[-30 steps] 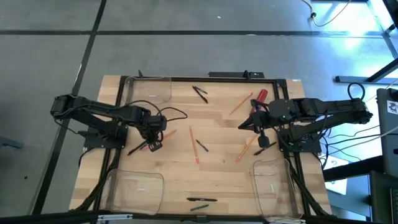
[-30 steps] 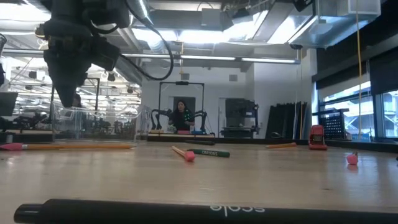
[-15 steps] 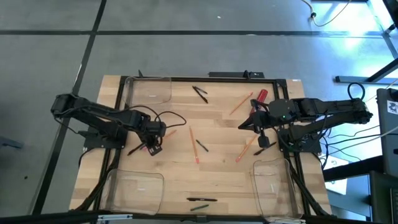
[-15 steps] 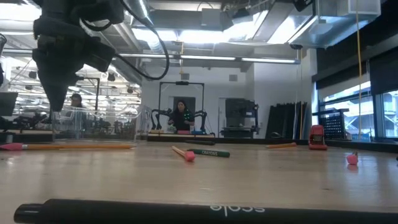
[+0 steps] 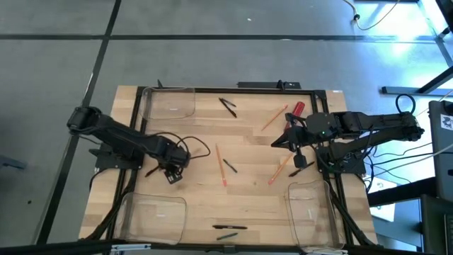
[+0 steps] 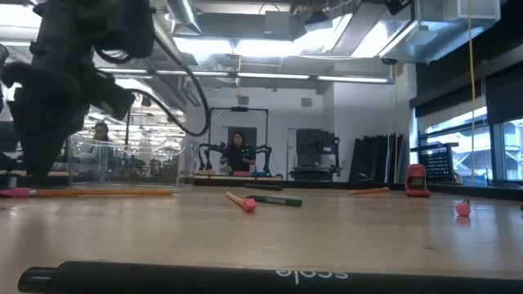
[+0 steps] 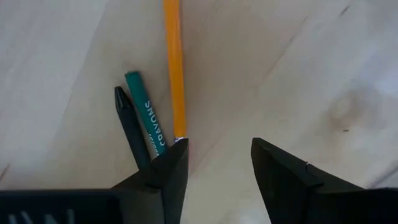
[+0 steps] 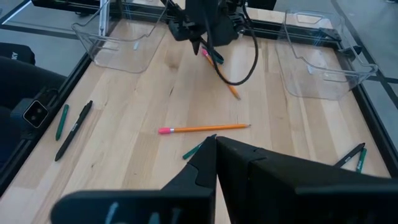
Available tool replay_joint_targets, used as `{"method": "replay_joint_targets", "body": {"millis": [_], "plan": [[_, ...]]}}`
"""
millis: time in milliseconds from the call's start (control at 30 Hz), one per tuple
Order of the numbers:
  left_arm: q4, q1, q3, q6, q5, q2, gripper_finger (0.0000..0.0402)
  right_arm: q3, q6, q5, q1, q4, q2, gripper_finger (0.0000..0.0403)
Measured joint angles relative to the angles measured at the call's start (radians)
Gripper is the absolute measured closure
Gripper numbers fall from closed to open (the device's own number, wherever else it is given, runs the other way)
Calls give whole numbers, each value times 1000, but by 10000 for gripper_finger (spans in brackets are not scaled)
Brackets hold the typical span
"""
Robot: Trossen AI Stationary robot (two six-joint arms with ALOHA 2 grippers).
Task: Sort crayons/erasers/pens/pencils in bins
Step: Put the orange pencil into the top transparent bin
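Evidently little has been sorted: an orange pencil [image 7: 174, 74], a green crayon [image 7: 145, 118] and a black pen [image 7: 130, 127] are seen just ahead of the left gripper [image 7: 217, 163], whose jaws are spread and empty, the pencil's end almost touching one jaw. Three clear bins [image 5: 170, 103] are counted, all seemingly empty. Four pencils and about four pens are scattered on the table [image 5: 248, 205]. The right gripper [image 8: 214, 149] is held closed, idle.
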Motion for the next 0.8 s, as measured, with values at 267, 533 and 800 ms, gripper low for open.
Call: {"method": "replay_joint_targets", "body": {"millis": [267, 533, 800], "plan": [[-8, 0, 0, 8, -16, 82, 233, 0, -1, 0, 0, 0, 0, 390], [-8, 1, 0, 7, -17, 118, 233, 0, 1, 0, 0, 0, 0, 390], [-26, 0, 0, -19, 19, 133, 233, 0, -1, 0, 0, 2, 0, 390]]}}
